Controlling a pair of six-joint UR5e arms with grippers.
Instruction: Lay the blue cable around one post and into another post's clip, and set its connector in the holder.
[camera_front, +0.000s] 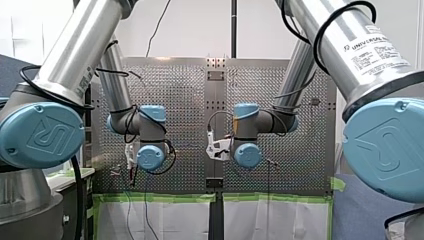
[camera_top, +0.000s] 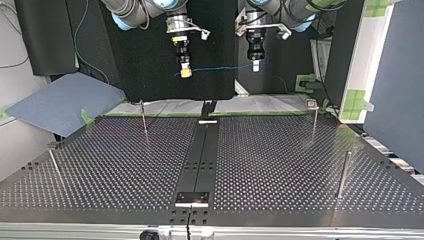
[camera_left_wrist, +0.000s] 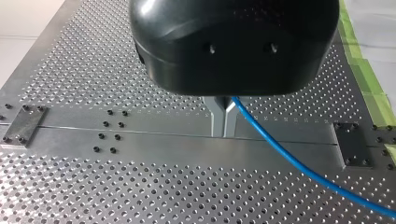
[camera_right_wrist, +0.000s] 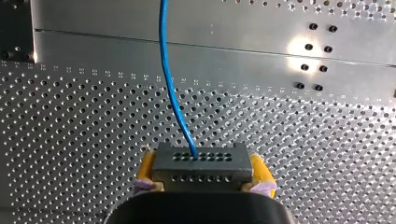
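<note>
One perforated surface (camera_top: 280, 165) carries four posts (camera_top: 342, 175). Well above it, the right gripper (camera_right_wrist: 204, 171) clamps the connector (camera_right_wrist: 201, 161), and the left gripper (camera_left_wrist: 223, 123) is closed on the blue cable (camera_top: 220, 67) strung between. Lowered carelessly, slack could hook the wrong post.

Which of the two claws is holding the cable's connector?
My right claw, with yellow pads: the dark connector is clamped in it. My left claw pinches only the blue cable.

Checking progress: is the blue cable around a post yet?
No: in the top view the cable hangs between my right gripper and left gripper, clear of every post.
</note>
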